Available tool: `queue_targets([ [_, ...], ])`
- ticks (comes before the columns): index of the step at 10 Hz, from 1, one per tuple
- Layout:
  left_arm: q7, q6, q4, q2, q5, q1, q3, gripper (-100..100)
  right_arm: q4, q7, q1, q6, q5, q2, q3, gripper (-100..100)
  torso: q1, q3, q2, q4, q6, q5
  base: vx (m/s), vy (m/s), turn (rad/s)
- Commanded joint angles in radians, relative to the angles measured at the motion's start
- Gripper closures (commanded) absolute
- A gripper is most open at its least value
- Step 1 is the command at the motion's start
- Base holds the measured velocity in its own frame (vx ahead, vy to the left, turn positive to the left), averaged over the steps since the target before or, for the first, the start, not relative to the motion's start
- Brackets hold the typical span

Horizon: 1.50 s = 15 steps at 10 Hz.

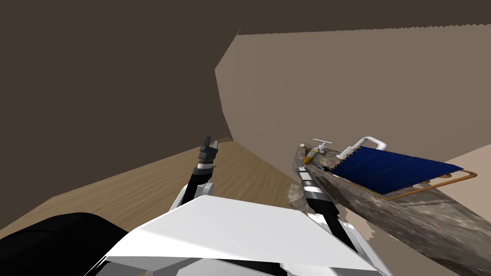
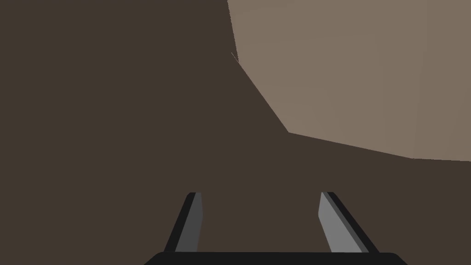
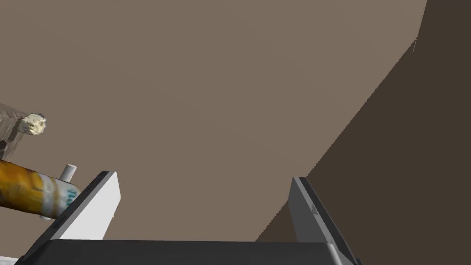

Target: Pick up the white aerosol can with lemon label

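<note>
**While the can point(image 3: 27, 191) sits outside its fingers, the right gripper point(image 3: 203, 178) stands open**

Where our right arm reaches forward along the counter point(image 1: 407, 211), the forearm runs out almost straight. The hand ends at the counter's far end, just short of the can. Through that wrist's camera we see both fingers point(image 3: 99, 202) spread wide apart, with bare wall behind the gap. The can lies across the hand's line, outside the gap and just beside the outer face of one finger. We cannot tell whether it touches that finger. Its body is orange-yellow, with a white band and teal marks near the top and a small white nozzle point(image 3: 69, 172).

From the head we find the can on the counter, next to a white tap point(image 1: 322, 143). It is near the corner of a blue ribbed rack point(image 1: 393, 167), which lies further along the counter with a copper-coloured tube around its edge. We cannot say from here whether the can is upright or tipped, since the whole view slants.

Our left arm points forward, holding the left gripper point(image 1: 211, 141) raised over the wood floor point(image 1: 144, 187), well apart from the counter and the can. Its fingers are parted too, about a third of its wrist picture apart.
</note>
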Motion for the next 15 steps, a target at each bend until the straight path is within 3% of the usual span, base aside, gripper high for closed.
queue_targets([
  [1, 0.0, 0.0, 0.0, 0.0, 0.0, 0.0, 0.0, 0, 0.017, 0.025, 0.027, 0.04, 0.024, -0.008, -0.029, -100, 0.0, 0.0, 0.0, 0.0, 0.0, 0.0, 0.011, 0.239, -0.206],
  [5, 0.0, 0.0, 0.0, 0.0, 0.0, 0.0, 0.0, 0, 0.032, 0.057, 0.062, 0.088, 0.053, -0.022, -0.065, -100, -0.007, -0.001, -0.003, -0.001, 0.0, -0.001, 0.031, 0.143, -0.101],
  [8, 0.0, 0.0, 0.0, 0.0, 0.0, 0.0, 0.0, 0, 0.048, 0.109, 0.122, 0.151, 0.095, -0.045, -0.12, -100, -0.008, -0.002, -0.004, -0.001, 0.0, -0.002, 0.07, 0.144, -0.153],
  [12, 0.0, 0.0, 0.0, 0.0, 0.0, 0.0, 0.0, 0, 0.063, 0.182, 0.208, 0.219, 0.143, -0.088, -0.19, -100, -0.009, -0.006, -0.011, -0.002, -0.001, -0.002, 0.149, 0.136, -0.139],
  [15, 0.0, 0.0, 0.0, 0.0, 0.0, 0.0, 0.0, 0, 0.07, 0.234, 0.266, 0.258, 0.173, -0.131, -0.237, -100, -0.017, -0.008, -0.014, -0.003, -0.001, -0.003, 0.2, 0.024, -0.101],
])
